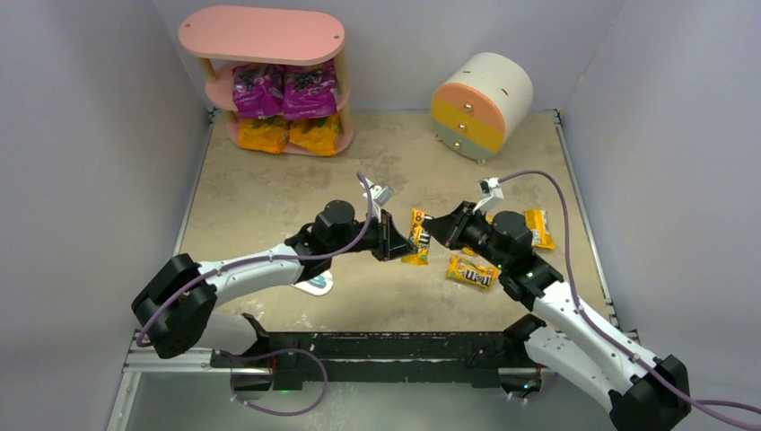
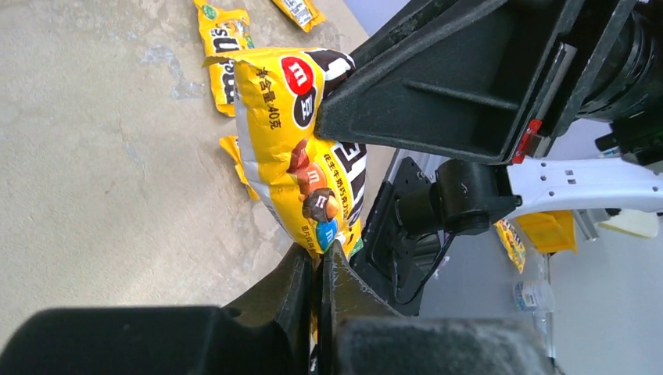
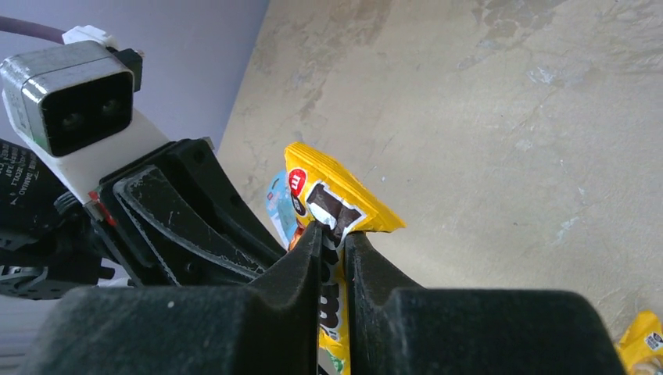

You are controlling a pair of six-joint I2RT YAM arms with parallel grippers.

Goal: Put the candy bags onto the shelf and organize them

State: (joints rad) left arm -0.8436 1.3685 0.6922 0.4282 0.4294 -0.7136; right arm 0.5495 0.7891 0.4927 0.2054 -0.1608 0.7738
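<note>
Now, purple bags [image 1: 258, 90]: two, side by side on the middle tier of the shelf [image 1: 260, 34].
Orange bags [image 1: 263, 135]: two, side by side on its bottom tier.
M&M's packs [image 1: 473, 271]: four; three lie on the table [image 1: 269, 197] near the right arm.
Held pack [image 1: 417, 235]: clear of the table, between the two grippers.
Left gripper [image 2: 320, 254]: pinched tight on one end of it.
Right gripper [image 3: 334, 238]: narrow, letting go of the opposite end.
</note>
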